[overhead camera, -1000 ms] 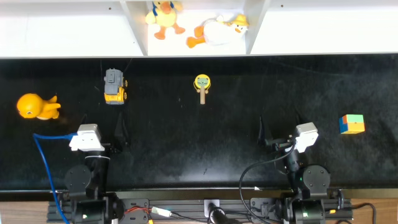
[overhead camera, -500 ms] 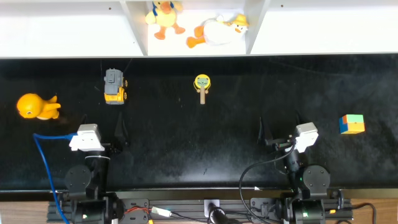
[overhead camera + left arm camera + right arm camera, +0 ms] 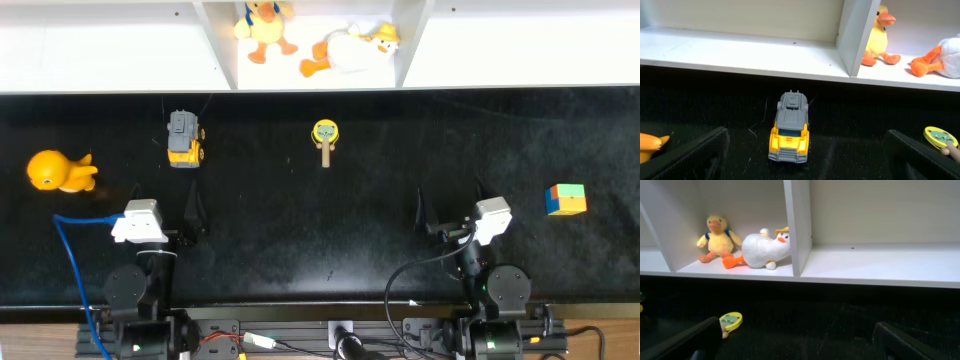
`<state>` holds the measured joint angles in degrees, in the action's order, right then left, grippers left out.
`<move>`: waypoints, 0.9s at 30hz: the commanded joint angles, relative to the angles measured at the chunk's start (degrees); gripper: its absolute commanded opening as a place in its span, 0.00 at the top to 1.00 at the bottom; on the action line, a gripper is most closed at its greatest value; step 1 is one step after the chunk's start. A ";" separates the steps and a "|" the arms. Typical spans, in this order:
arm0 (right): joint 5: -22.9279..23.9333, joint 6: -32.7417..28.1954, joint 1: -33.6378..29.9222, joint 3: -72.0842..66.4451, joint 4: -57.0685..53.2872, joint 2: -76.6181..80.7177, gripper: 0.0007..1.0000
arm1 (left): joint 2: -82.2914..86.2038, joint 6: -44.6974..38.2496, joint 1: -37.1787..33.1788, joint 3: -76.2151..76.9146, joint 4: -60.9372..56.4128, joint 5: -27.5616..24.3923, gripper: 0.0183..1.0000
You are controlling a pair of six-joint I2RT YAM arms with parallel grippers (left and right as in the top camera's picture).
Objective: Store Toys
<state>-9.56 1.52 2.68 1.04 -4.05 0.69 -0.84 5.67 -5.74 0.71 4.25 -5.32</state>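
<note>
Along the desk's [image 3: 320, 250] far edge you have the shelf [image 3: 110, 60]. Straight ahead of your left tool [image 3: 166, 200], jaws apart, sits the truck [image 3: 185, 138], long axis pointing at the shelf; that arm is nearer. Right tool [image 3: 448, 200] is spread too.

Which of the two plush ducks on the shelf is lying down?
The white plush duck with orange feet. It lies on its side, while the yellow plush duck beside it sits upright.

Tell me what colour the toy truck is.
The truck is yellow with a grey top, clearest in the left wrist view.
</note>
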 commanded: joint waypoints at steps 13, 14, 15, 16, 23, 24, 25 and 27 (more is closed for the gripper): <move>0.61 0.22 0.35 -0.76 0.42 -0.42 0.00 | 0.68 0.63 -0.15 -0.26 -0.07 0.28 0.00; 0.61 0.22 0.35 -0.76 0.42 -0.42 0.01 | 0.68 0.63 -0.15 -0.26 -0.07 0.28 0.00; 0.61 0.22 0.35 -0.76 0.42 -0.42 0.01 | 0.68 0.61 -0.15 -0.26 -0.07 0.28 0.00; 0.61 0.22 0.35 -0.76 0.42 -0.42 0.01 | 0.68 0.61 -0.15 -0.26 -0.07 0.28 0.00; 0.61 0.22 0.35 -0.76 0.42 -0.42 0.00 | 0.68 0.63 -0.15 -0.26 -0.07 0.28 0.00; 0.61 0.22 0.35 -0.76 0.42 -0.42 0.00 | 0.68 0.63 -0.15 -0.26 -0.07 0.31 0.00; 0.61 0.24 0.35 -0.76 0.42 -0.42 0.00 | 0.68 0.61 -0.15 -0.26 -0.09 0.28 0.00; 0.61 0.22 0.35 -0.76 0.42 -0.42 0.00 | 0.68 0.22 -0.15 -0.26 -0.09 1.05 0.00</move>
<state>-9.56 1.50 2.68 1.04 -4.05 0.69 -0.84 5.67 -5.74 0.71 4.25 -5.30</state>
